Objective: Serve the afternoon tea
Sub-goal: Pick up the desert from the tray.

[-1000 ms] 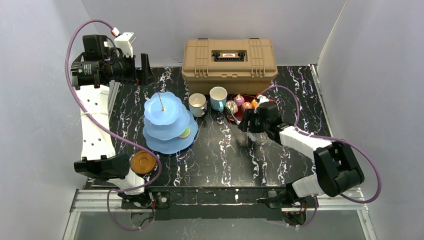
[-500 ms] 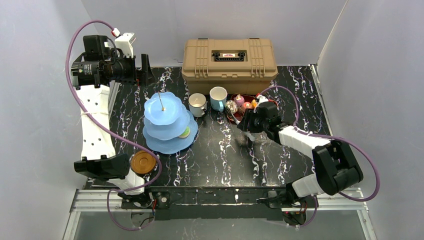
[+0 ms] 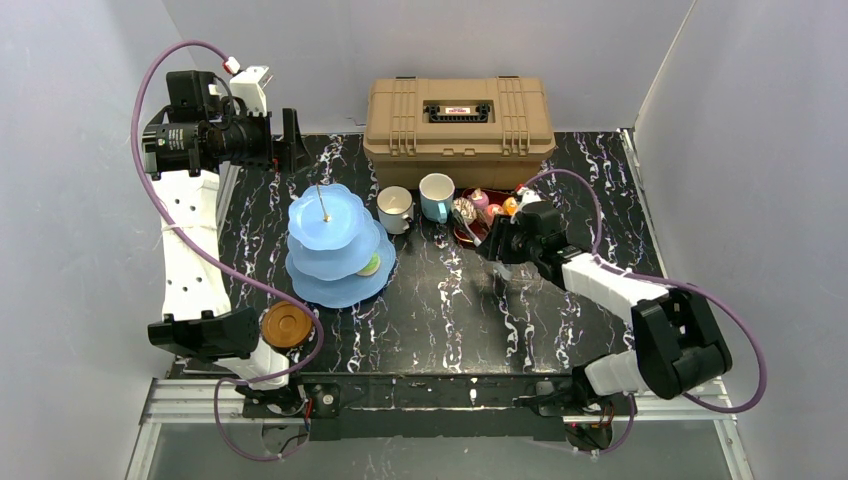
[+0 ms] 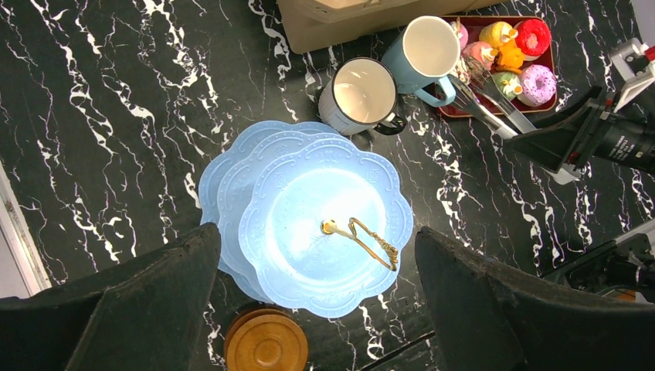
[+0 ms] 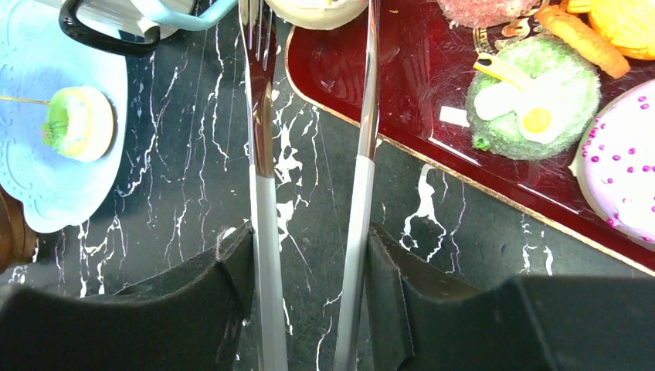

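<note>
From above, the serving looks barely begun. The cake stand (image 3: 325,222) left of centre carries a single donut (image 3: 369,264) on its lowest tier. The other cakes (image 3: 492,208) sit bunched right of centre. The white mug (image 3: 395,208) and light-blue mug (image 3: 436,195) stand side by side on the bare table (image 3: 440,300). The brown saucers (image 3: 286,325) are stacked well apart from them at lower left. So most cakes, and both mugs and their saucers, appear left to do. The left gripper (image 3: 292,140) hangs high at upper left, its arm folded back. The right gripper (image 3: 498,248) reaches forward from lower right towards the cakes.

The left wrist view looks straight down on the stand's top tier, which is empty. The left fingers (image 4: 139,301) frame it, spread wide and holding nothing. Both mugs lie above the stand, and the saucers show at the bottom edge.

In the right wrist view, the right fingers (image 5: 208,294) press on the two arms of the tongs (image 5: 259,154) and hold them. The arms are narrowed but apart. They point up the frame across the corner of the tray (image 5: 417,85), with a cream cake (image 5: 317,8) between the tips. The frame's top edge hides whether they touch it.
</note>
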Motion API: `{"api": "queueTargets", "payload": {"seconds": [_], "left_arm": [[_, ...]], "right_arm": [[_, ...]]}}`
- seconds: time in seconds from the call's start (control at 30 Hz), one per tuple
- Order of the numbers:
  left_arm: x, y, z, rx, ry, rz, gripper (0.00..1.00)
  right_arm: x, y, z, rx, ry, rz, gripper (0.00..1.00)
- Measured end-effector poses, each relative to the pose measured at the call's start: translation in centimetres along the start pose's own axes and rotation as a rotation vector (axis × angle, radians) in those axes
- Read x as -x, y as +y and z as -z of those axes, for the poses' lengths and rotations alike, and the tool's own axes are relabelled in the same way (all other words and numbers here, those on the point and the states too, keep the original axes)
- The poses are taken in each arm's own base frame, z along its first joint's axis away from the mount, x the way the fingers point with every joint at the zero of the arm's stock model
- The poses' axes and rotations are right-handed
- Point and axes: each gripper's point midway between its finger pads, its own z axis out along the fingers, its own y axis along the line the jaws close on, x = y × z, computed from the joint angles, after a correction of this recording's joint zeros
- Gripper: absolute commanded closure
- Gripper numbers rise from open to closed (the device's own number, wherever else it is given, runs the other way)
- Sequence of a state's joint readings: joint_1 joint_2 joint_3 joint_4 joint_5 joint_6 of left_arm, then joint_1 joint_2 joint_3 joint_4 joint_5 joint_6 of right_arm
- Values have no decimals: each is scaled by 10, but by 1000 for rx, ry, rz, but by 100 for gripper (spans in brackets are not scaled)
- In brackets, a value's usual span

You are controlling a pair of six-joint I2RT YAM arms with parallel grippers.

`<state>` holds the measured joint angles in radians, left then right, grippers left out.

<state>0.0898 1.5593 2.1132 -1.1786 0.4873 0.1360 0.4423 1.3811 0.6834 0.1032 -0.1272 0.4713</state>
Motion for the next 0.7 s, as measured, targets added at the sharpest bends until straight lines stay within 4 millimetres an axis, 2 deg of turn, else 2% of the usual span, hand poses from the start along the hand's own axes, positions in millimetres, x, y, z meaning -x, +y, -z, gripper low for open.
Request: {"api": "queueTargets", "payload": {"seconds": [0.27, 0.53, 0.7], "left_arm": [[0, -2, 0, -8, -1, 5, 7], [0, -4, 0, -19, -3, 7, 8], [0, -5, 0, -24, -2, 11, 10]], "right_arm": [[11, 7, 25, 6, -38, 34, 72], [-15, -5, 46, -54, 67, 50, 75], [-17, -1, 68, -49, 65, 63, 74]]}}
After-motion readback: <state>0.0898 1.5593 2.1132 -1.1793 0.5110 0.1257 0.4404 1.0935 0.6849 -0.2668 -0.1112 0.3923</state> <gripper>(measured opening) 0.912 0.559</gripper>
